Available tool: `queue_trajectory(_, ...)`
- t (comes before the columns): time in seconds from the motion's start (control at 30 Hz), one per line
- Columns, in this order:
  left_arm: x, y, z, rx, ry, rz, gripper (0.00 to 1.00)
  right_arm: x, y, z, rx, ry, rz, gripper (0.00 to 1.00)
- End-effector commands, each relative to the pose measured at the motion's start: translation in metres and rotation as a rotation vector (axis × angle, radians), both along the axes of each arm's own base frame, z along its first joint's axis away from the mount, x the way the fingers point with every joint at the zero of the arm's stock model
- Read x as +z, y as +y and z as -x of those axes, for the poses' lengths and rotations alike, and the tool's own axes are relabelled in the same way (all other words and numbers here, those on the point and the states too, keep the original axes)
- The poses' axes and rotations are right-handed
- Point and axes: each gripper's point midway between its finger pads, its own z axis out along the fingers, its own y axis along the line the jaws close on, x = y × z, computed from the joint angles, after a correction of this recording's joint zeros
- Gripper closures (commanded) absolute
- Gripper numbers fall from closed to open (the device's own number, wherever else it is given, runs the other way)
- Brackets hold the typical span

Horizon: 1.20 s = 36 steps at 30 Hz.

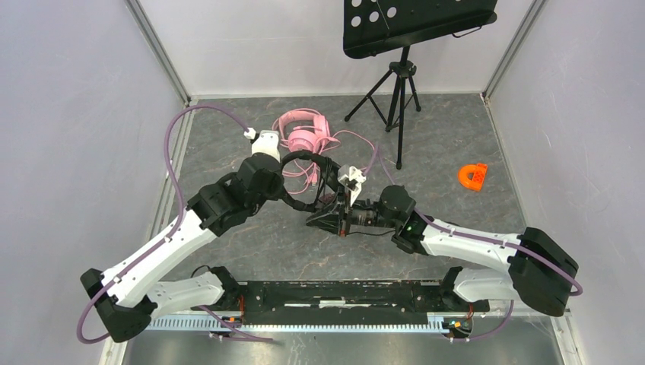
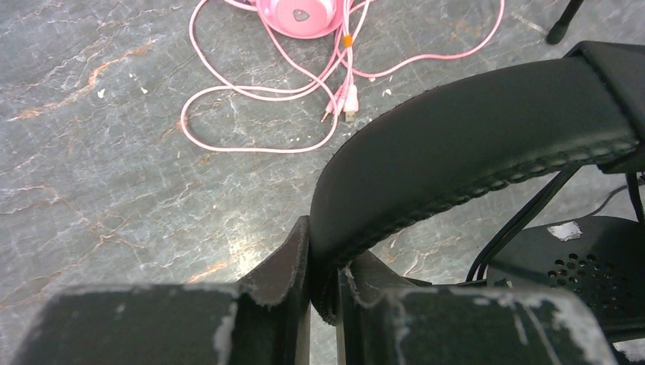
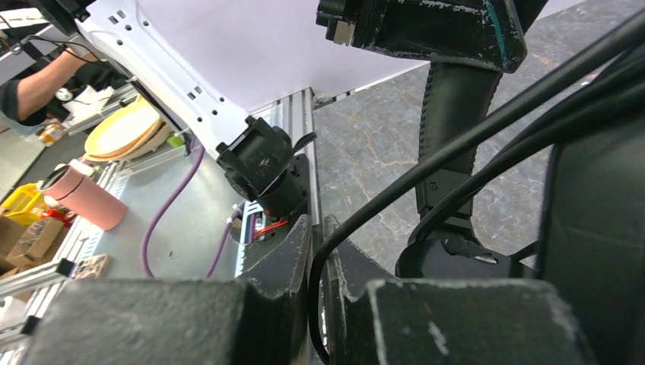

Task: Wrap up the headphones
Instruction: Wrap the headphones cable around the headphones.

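The black headphones hang above the middle of the table between both arms. My left gripper is shut on their padded headband, which arcs up to the right in the left wrist view. My right gripper is shut on their thin black cable, which runs up and to the right from the jaws. The black ear cup hangs behind it. The pink headphones lie on the table beyond, their pink cable spread in loose loops with its plugs near the middle.
A black music stand on a tripod rises at the back of the table. A small orange plastic piece lies at the right. White walls close in the grey stone-patterned table at the left, back and right.
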Motion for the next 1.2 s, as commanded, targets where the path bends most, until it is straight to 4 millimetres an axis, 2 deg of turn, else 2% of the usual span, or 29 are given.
queue_trajectory(0.0,0.044,-0.015,-0.013,0.084,-0.13,0.282,0.98,0.018,0.005,-0.006,-0.048,-0.109,-0.012,0.86)
queue_trajectory(0.3,0.057,-0.015,-0.012,0.117,-0.157,0.386,0.98,0.004,0.0,-0.02,-0.133,-0.246,0.024,0.84)
queue_trajectory(0.53,0.072,-0.022,-0.006,0.093,-0.162,0.49,0.98,0.0,0.0,-0.018,-0.145,-0.337,0.028,0.84)
queue_trajectory(0.8,0.09,-0.029,-0.003,0.072,-0.174,0.571,0.98,-0.016,-0.006,-0.021,-0.186,-0.376,0.077,0.84)
queue_trajectory(1.17,0.102,-0.035,0.002,0.047,-0.17,0.645,0.98,-0.039,-0.01,-0.027,-0.218,-0.381,0.138,0.81)
